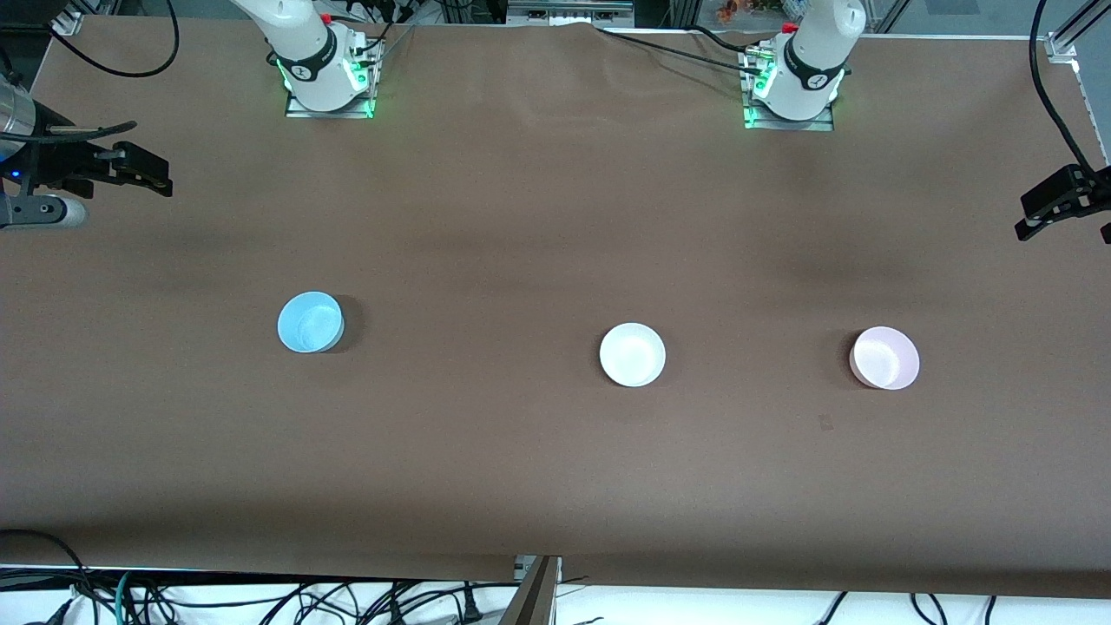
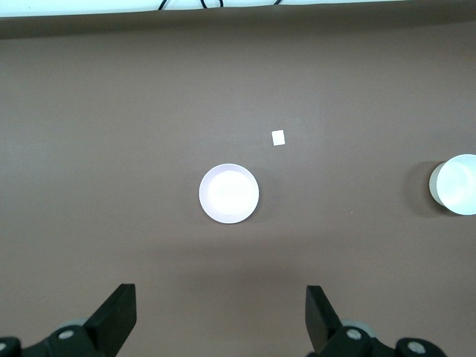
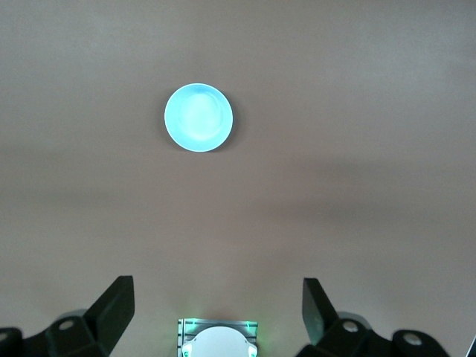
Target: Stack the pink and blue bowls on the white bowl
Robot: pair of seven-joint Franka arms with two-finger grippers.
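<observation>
The light blue bowl point(image 1: 310, 322) sits upright toward the right arm's end of the table and also shows in the right wrist view point(image 3: 198, 117). The white bowl point(image 1: 632, 354) sits mid-table and shows at the edge of the left wrist view point(image 2: 455, 184). The pale pink bowl point(image 1: 884, 358) sits toward the left arm's end and shows in the left wrist view point(image 2: 229, 193). My right gripper point(image 1: 154, 176) is open and empty, high over the right arm's end of the table point(image 3: 218, 312). My left gripper point(image 1: 1024, 217) is open and empty, high over the left arm's end point(image 2: 221, 320).
The brown table point(image 1: 521, 217) carries the three bowls in a row, well apart. A small pale tag point(image 1: 825, 423) lies a little nearer to the front camera than the pink bowl point(image 2: 279, 137). The right arm's base point(image 3: 218, 338) shows in its wrist view.
</observation>
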